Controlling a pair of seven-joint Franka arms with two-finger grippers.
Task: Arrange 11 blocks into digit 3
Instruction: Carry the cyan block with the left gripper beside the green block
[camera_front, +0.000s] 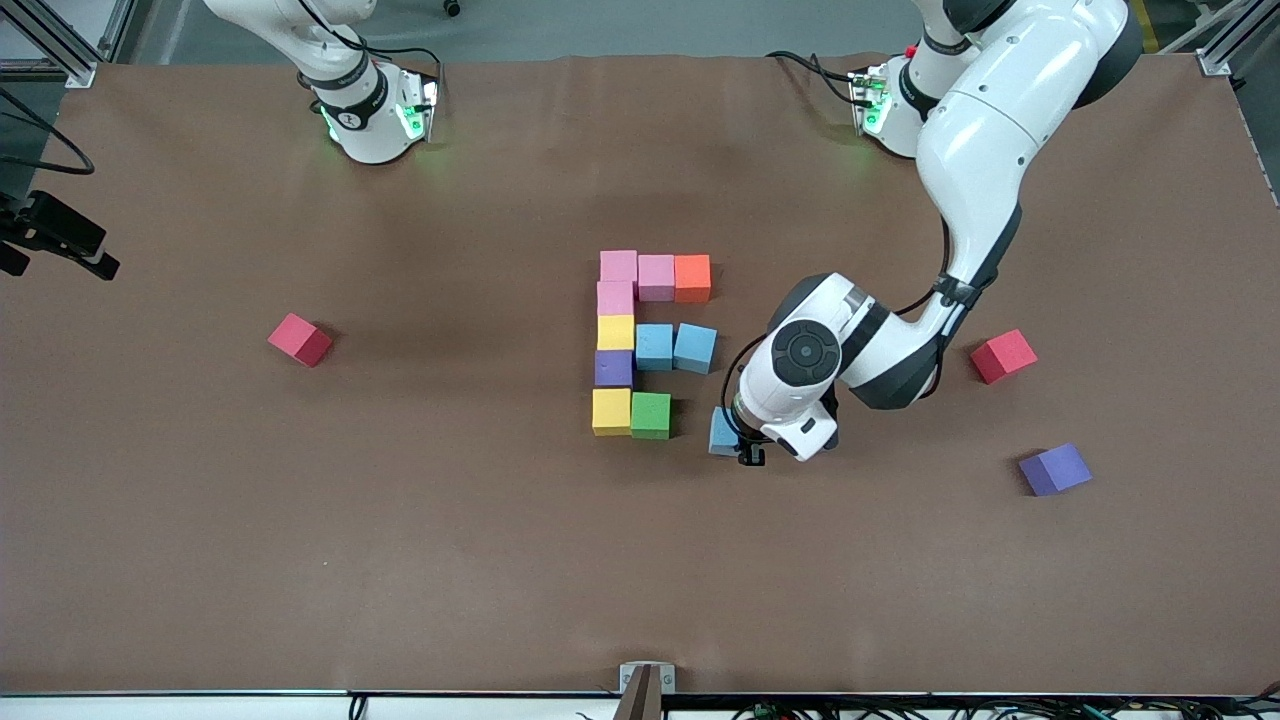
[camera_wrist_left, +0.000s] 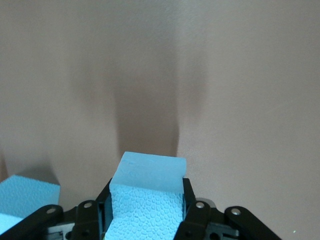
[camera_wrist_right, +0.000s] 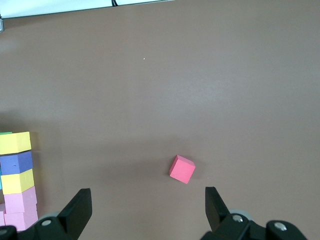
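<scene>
Mid-bench, the digit 3 (camera_front: 645, 340) lies one cube short beside its green block (camera_front: 651, 415). Left gripper (camera_front: 748, 448) jaws clamp a light blue block (camera_front: 722, 431) just beside green. Right gripper (camera_wrist_right: 147, 210) waits, jaws spread, above a red cube (camera_wrist_right: 182, 169).

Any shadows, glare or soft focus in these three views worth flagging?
Front view: even overhead light, soft shadows beside the multicoloured foam-cube figure, green base-light glow on the brown table. Left wrist view: two dark shadow streaks on the table past the light blue foam cube held in the left gripper. Right wrist view: open right gripper in soft focus at the picture's edge; red foam cube sharp.
</scene>
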